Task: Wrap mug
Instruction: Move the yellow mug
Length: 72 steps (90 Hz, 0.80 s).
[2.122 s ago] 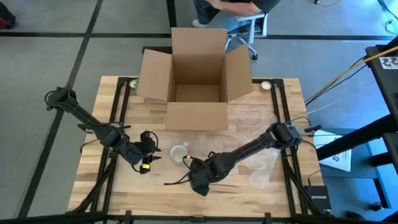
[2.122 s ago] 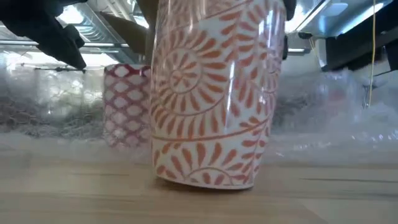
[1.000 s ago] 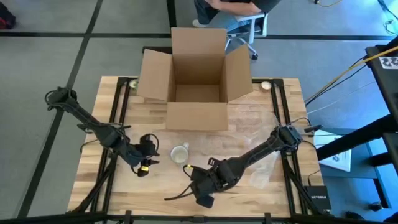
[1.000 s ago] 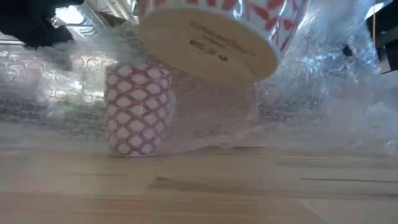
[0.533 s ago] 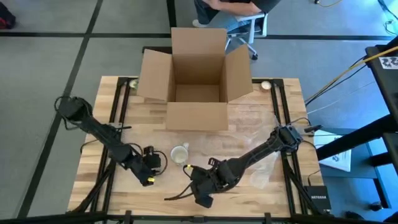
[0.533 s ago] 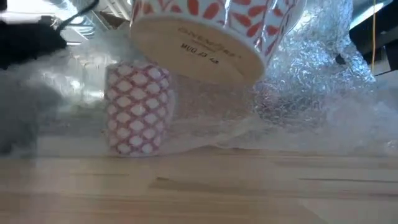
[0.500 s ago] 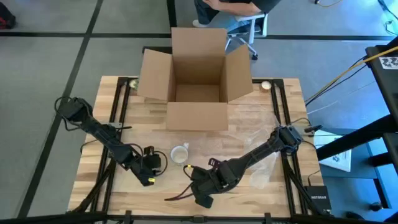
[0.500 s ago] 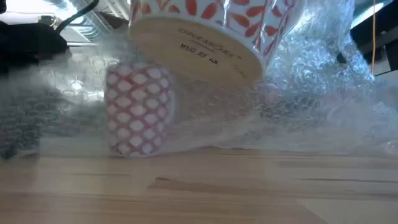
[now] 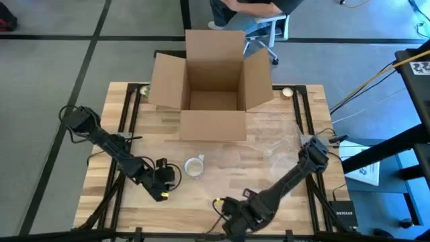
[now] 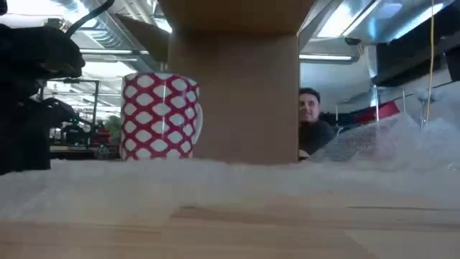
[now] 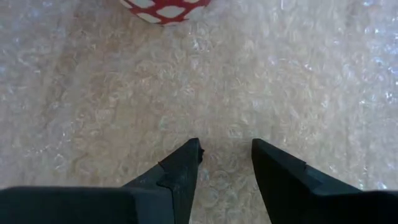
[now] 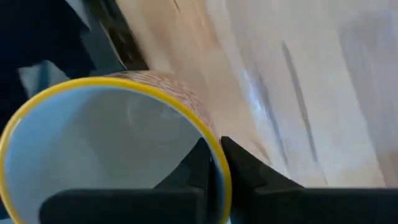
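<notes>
The right end effector (image 12: 214,163) is pinched on the yellow rim of a patterned ceramic mug (image 12: 118,134), one finger inside, one outside; since a second ago it has drawn back to the wooden surface's (image 9: 269,144) near edge — the mug no longer fills the low view. The left end effector (image 11: 225,152) hangs slightly spread just over the clear bubble wrap sheet (image 11: 280,81); a red-and-white lattice mug (image 10: 159,115) stands on the wrap before the open cardboard box (image 9: 213,84).
</notes>
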Motion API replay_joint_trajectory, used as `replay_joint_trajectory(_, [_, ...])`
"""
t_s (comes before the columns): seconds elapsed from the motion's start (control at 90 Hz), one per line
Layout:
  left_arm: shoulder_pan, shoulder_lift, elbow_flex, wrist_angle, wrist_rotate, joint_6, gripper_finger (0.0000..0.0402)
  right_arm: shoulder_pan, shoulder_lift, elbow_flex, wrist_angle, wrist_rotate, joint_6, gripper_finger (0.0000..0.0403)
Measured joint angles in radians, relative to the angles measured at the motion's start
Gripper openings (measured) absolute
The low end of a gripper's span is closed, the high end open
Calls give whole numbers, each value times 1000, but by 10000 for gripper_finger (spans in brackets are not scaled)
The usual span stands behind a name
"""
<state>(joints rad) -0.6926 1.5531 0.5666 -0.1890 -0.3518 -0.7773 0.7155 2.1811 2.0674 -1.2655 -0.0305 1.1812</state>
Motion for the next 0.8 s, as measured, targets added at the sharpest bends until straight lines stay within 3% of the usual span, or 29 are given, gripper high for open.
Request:
replay_joint_trajectory(0.1, [0,0,-1,4,2,8,136,38,0,0,-116,-32,84,7])
replay_joint_trajectory(0.256, [0,-1,1,14,10,30,136,58,0,-2,-317,5,141,6])
replay_joint_trajectory(0.367, [1,-11,6,10,19,33,136,45,-42,-84,-282,79,106,4])
replay_joint_trajectory(0.478, [-5,-27,6,13,27,22,136,43,-97,-194,-305,42,129,3])
replay_joint_trajectory(0.8, [-7,-64,5,14,22,31,136,162,-334,-600,-56,-25,358,2])
